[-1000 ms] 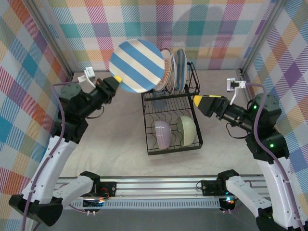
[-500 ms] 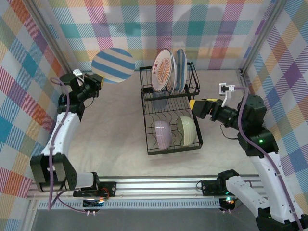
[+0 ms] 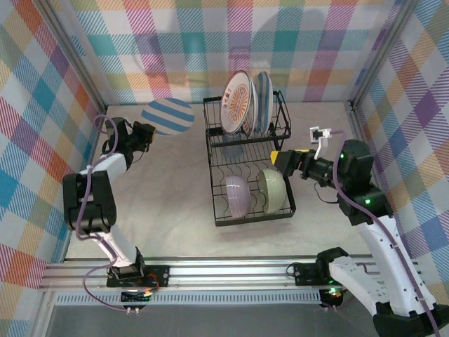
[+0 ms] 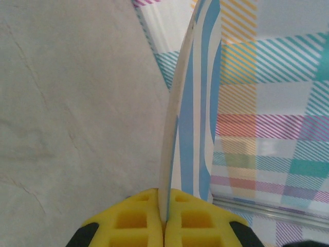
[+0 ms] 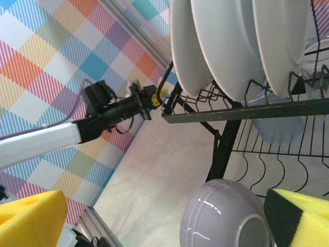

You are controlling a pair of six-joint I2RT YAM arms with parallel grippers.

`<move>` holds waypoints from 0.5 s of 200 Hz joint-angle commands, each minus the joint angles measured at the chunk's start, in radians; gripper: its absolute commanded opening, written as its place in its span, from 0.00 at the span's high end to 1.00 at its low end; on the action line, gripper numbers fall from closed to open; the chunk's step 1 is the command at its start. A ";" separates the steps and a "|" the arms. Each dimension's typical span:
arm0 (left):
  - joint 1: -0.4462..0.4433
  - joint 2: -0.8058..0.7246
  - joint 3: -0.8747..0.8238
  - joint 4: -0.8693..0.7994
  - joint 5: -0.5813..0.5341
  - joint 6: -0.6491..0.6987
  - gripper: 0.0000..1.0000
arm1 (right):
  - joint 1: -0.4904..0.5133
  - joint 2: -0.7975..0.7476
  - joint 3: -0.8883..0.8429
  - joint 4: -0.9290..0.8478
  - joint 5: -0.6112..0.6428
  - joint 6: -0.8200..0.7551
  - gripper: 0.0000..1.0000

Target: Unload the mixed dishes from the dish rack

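Gripper, left [image 3: 145, 131]: closed on the striped plate's rim, yellow pads pinching it edge-on in the wrist view.
Striped plate [image 3: 168, 116]: out of the rack, held at the far left of the worktop [image 3: 175, 189] near the back wall; whether it touches the surface cannot be told.
Rack [image 3: 217, 210]: mid-worktop, to the right of that plate and only slightly apart from it.
Upper basket [image 3: 279, 112]: sunburst plate [image 3: 236, 100] upright, more plates [image 3: 262, 98] just beside it on the right.
Tumbler [image 3: 233, 149]: under the basket, behind the wires.
Lower tray [image 3: 252, 216]: lavender bowl [image 3: 236, 194] left, green bowl [image 3: 273, 189] right — both on edge, side by side.
Gripper, right [image 3: 283, 160]: open, jaws wide apart, empty — at the rack's right side, near the green bowl.
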 commanded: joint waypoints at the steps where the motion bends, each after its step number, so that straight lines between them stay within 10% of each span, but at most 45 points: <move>1: 0.019 0.082 0.056 0.173 0.046 0.004 1.00 | 0.002 -0.034 0.024 -0.017 -0.059 -0.035 0.01; 100: 0.035 0.310 0.117 0.240 0.086 -0.010 1.00 | 0.002 -0.153 0.007 -0.150 -0.140 -0.028 0.01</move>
